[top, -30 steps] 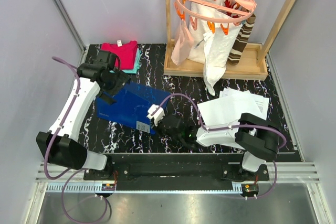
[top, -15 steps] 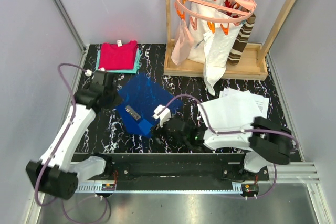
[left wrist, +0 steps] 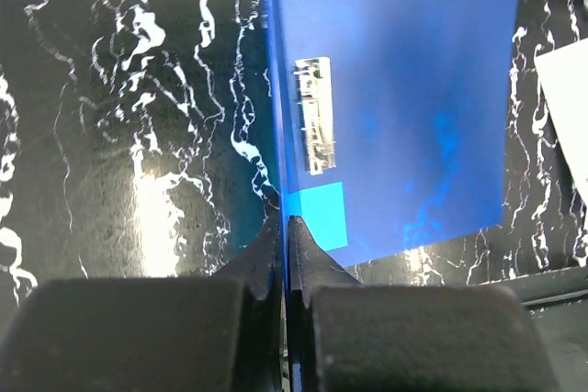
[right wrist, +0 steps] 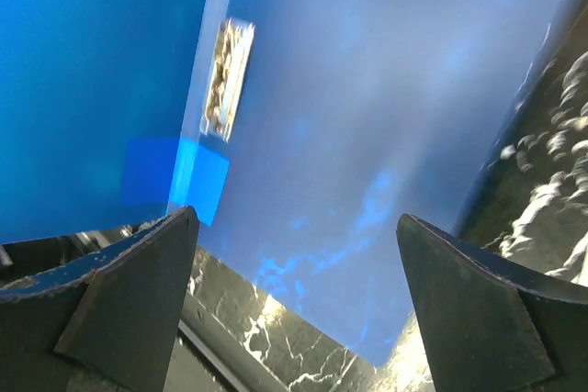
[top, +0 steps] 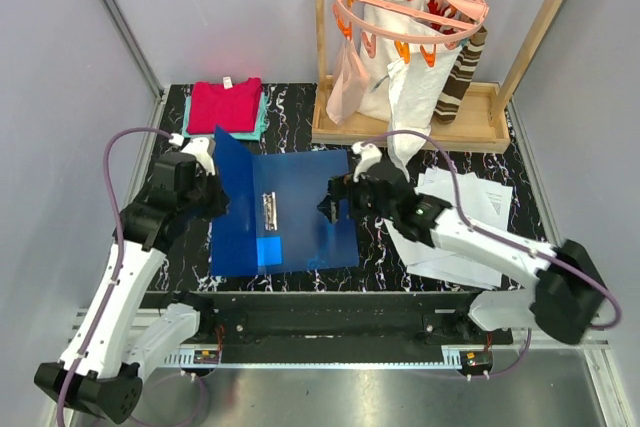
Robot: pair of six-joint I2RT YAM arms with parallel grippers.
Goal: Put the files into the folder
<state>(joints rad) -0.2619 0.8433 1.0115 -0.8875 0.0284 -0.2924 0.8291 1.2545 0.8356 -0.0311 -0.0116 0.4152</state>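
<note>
The blue folder point(top: 305, 217) lies open on the black marble table, its metal clip point(top: 269, 211) showing near the spine. Its left cover point(top: 231, 187) stands nearly upright, and my left gripper point(top: 213, 197) is shut on that cover's edge point(left wrist: 286, 254). In the left wrist view the folder point(left wrist: 404, 89) and clip point(left wrist: 312, 115) lie just beyond the fingers. My right gripper point(top: 335, 205) hovers open over the flat right half of the folder point(right wrist: 367, 89), holding nothing. The files point(top: 465, 212), white printed sheets, lie loosely stacked to the right of the folder, partly under the right arm.
Folded red and teal cloths point(top: 226, 105) lie at the back left. A wooden rack base point(top: 410, 129) stands at the back right, with white garments point(top: 415, 77) hanging from an orange peg hanger point(top: 410, 2) over it. Grey walls close in both sides.
The folder went from closed and tilted to open, with its left cover still raised. My left gripper shut on the cover. My right gripper opened, let go and moved back toward the files.
</note>
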